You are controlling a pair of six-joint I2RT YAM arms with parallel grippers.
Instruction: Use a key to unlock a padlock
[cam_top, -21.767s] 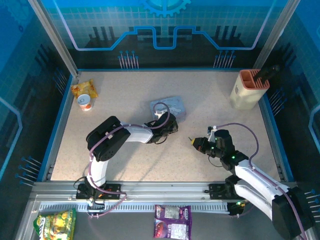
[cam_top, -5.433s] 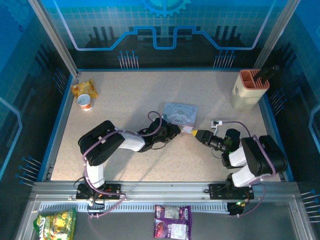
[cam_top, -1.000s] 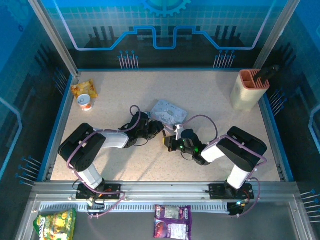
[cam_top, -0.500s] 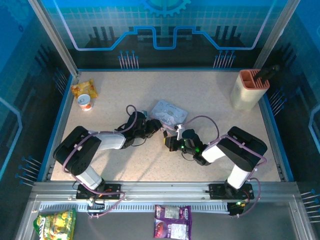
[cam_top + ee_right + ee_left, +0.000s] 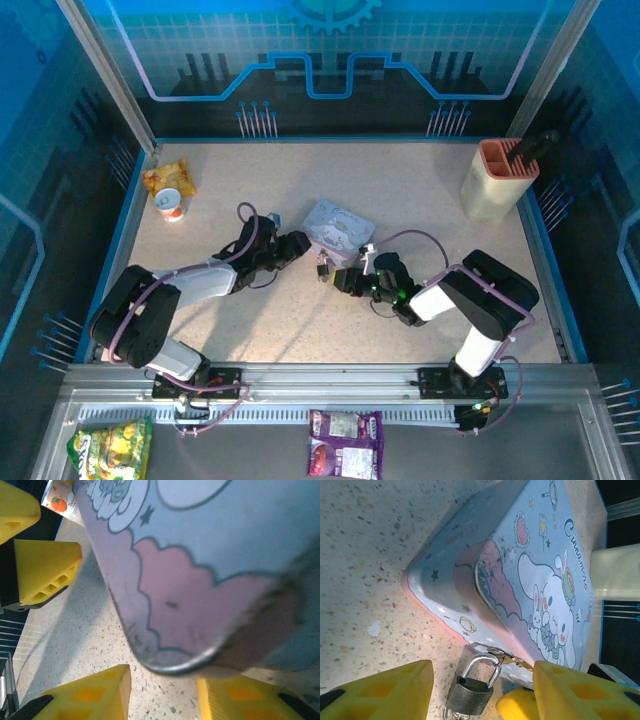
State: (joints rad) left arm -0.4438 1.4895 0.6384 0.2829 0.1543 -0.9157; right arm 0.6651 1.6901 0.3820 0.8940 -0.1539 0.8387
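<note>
Risk first: the small dark padlock with a silvery shackle (image 5: 470, 689) is hooked to the metal clasp on the front of the flat pale-blue cartoon-printed tin (image 5: 530, 580). A closing pinch could swing it aside or catch the tin's edge instead, I'd judge. Nearest, the right end effector (image 5: 162, 692) is released, yellow fingers (image 5: 85, 697) parted, grasping nothing, tips by the tin's near rim. Just beyond, the padlock sits between both arms. The left end effector (image 5: 484, 677), reaching from the left, stands parted short of it, no finger on it. Whether the shackle is sprung, and where the key lies, I cannot tell.
</note>
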